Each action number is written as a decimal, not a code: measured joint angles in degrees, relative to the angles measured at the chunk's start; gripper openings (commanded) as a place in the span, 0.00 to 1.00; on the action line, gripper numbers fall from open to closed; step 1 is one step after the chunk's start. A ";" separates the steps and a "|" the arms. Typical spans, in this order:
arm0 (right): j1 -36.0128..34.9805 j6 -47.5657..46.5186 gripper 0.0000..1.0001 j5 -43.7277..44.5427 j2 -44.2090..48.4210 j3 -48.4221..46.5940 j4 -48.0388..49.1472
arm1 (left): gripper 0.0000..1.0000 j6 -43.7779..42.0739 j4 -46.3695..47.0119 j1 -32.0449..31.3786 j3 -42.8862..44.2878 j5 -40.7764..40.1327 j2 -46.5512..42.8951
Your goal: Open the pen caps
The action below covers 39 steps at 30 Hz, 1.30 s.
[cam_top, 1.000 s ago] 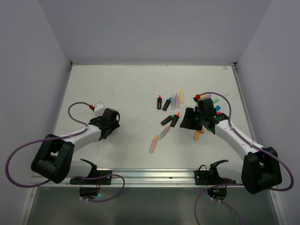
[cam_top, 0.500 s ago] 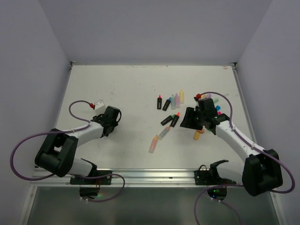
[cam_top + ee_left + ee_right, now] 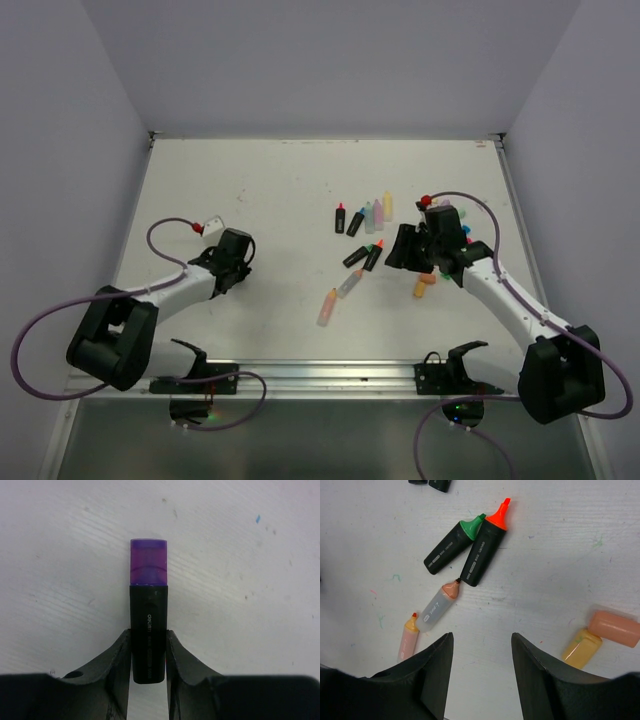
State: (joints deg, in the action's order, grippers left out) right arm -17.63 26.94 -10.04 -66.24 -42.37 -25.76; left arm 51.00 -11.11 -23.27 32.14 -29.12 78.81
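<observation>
Left gripper (image 3: 148,639): closed on a pen, one finger (image 3: 117,655) pressed against each side of its black barrel.
Purple-capped pen (image 3: 148,625): lay lengthwise between the left fingers, rear end tucked into the gap, printed barrel reaching out past the fingertips.
Purple cap (image 3: 148,562): sat fitted on the pen's far end, well beyond the left fingertips, not touched by them.
Right gripper (image 3: 480,680): spread open, held nothing, only bare table in the gap between its fingers.
Green-tipped pen (image 3: 451,547) and orange-tipped pen (image 3: 482,550): lay side by side ahead of the right fingertips, tips bare and touching.
Grey pen (image 3: 436,609): lay just ahead of the finger at the left of the right wrist view, peach tip against the orange-tipped pen's rear.
Pale pink pen (image 3: 409,640): lay beside the grey pen, closest to that same finger.
Peach piece (image 3: 615,627) and yellow piece (image 3: 582,647): lay touching each other, outside the other right finger.
Table (image 3: 250,580): white, scuffed, lay under everything.
</observation>
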 measured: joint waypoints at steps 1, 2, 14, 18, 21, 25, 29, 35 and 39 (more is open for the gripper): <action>-0.02 -0.02 0.54 -0.07 -0.04 -0.28 0.02 | 0.00 -1.25 0.50 0.00 -0.98 2.21 -1.55; -0.13 -0.04 0.54 -0.20 -0.11 -0.61 0.04 | 0.00 -2.89 1.18 -0.07 -2.25 4.35 -3.56; -11.82 0.37 0.53 -9.20 -9.20 -5.14 8.26 | 0.00 -18.32 19.08 -13.77 -7.69 25.86 -19.80; -15.50 1.88 0.52 -12.35 -10.78 -6.19 12.35 | 0.00 -19.17 22.29 -16.09 -8.15 29.07 -18.38; -16.37 3.23 0.52 -14.38 -11.58 -6.91 15.32 | 0.00 -19.15 23.69 -17.79 -8.63 30.01 -18.29; -16.70 5.33 0.52 -16.55 -14.38 -7.67 19.34 | 0.00 -19.08 25.90 -19.69 -8.63 30.91 -17.86; -17.00 7.65 0.52 -18.18 -16.26 -7.67 22.51 | 0.00 -18.97 27.21 -21.55 -8.63 30.97 -16.55; -17.25 9.90 0.52 -19.47 -16.94 -7.67 26.43 | 0.00 -18.64 28.28 -23.67 -8.63 30.99 -15.56; -17.25 10.82 0.51 -19.56 -18.25 -7.67 27.41 | 0.00 -18.62 28.79 -24.46 -8.61 30.71 -15.54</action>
State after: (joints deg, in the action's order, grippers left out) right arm -34.87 37.76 -29.61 -84.49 -50.04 1.65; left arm 32.38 17.67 -47.72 23.53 1.58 63.26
